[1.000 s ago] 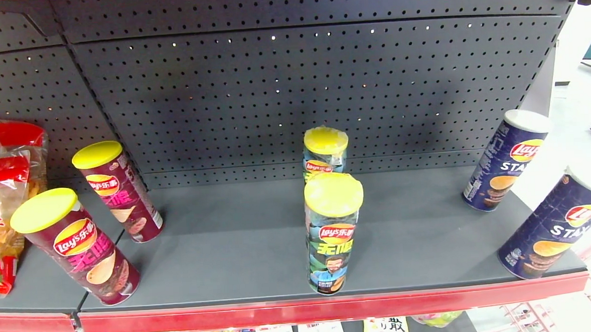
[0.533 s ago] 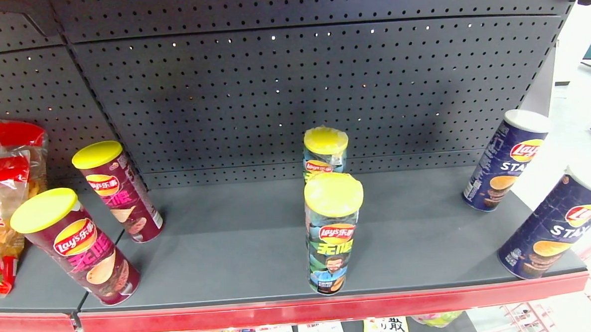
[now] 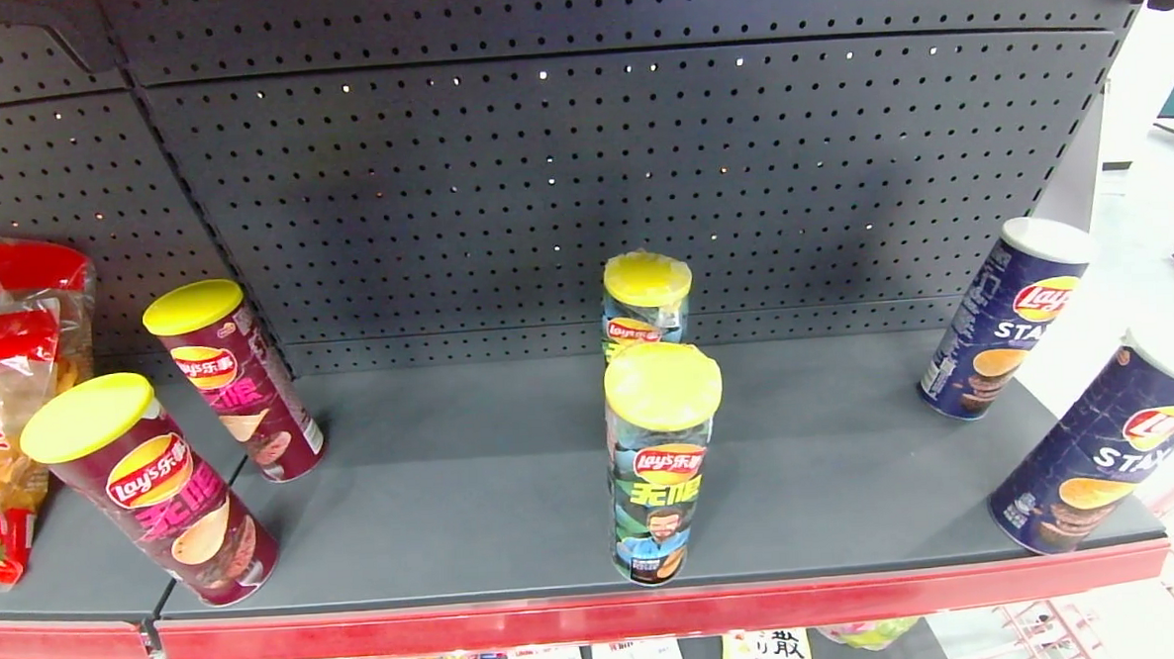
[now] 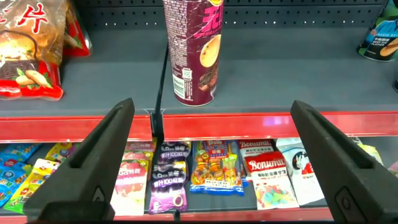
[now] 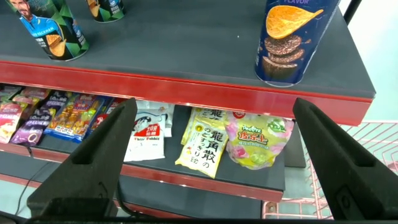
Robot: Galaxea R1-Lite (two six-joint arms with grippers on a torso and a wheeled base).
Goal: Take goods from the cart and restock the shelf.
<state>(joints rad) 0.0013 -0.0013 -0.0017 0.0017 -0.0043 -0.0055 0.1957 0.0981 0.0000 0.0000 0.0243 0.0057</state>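
A: Progress?
B: Six cans (image 3: 662, 465) stand in pairs on the shelf (image 3: 475, 493), wide gaps between; restocking looks unfinished.
A: Grippers?
B: Left gripper (image 4: 212, 107) and right gripper (image 5: 214, 102), before the shelf's red edge, both spread wide, holding nothing.

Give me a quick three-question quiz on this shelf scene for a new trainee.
1. Multiple choice: how many chip cans stand on the grey shelf? A four, B six, C eight.
2. True or false: the left gripper and the right gripper are both open and empty.
3. Short answer: what lid colour do the maroon cans and the green cans share?

Key: 1 B. 2 True. 3 Yellow.
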